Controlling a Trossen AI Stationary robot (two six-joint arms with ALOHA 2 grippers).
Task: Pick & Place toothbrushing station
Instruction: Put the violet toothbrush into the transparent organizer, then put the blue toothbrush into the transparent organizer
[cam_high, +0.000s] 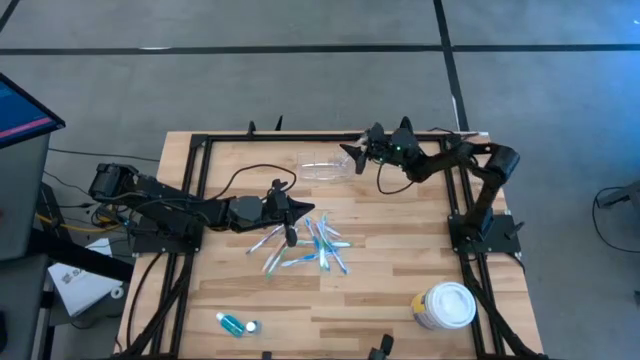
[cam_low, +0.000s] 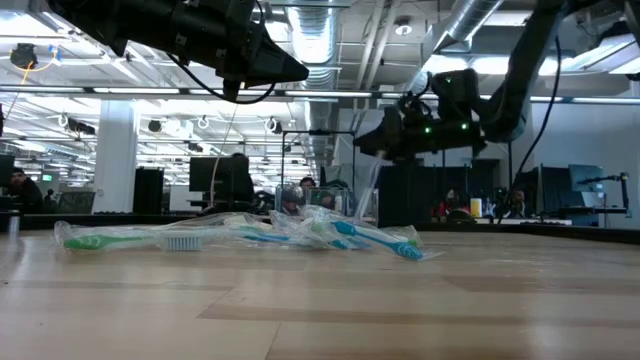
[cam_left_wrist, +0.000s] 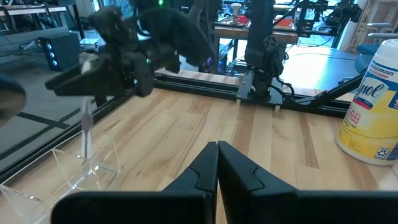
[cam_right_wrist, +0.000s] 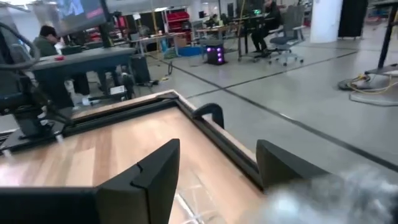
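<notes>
The toothbrushing station (cam_high: 322, 168), a low clear plastic holder, rests on the table near its far edge. In the left wrist view the station (cam_left_wrist: 74, 171) has one thin toothbrush (cam_left_wrist: 87, 130) standing upright in it. My right gripper (cam_high: 348, 158) hovers just above and to the right of the holder. It is open, and nothing shows between its fingers in the right wrist view (cam_right_wrist: 217, 168). My left gripper (cam_high: 300, 210) is shut and empty. It hangs above the pile of toothbrushes (cam_high: 310, 245) at mid-table, and its fingers (cam_left_wrist: 217, 165) point toward the table's right edge.
A round white-lidded tub (cam_high: 445, 305) stands near the front right corner. A small blue-green tube (cam_high: 238, 324) lies at the front left. A black frame (cam_high: 200, 150) runs along the table's edges. Bare wood lies between the pile and the tub.
</notes>
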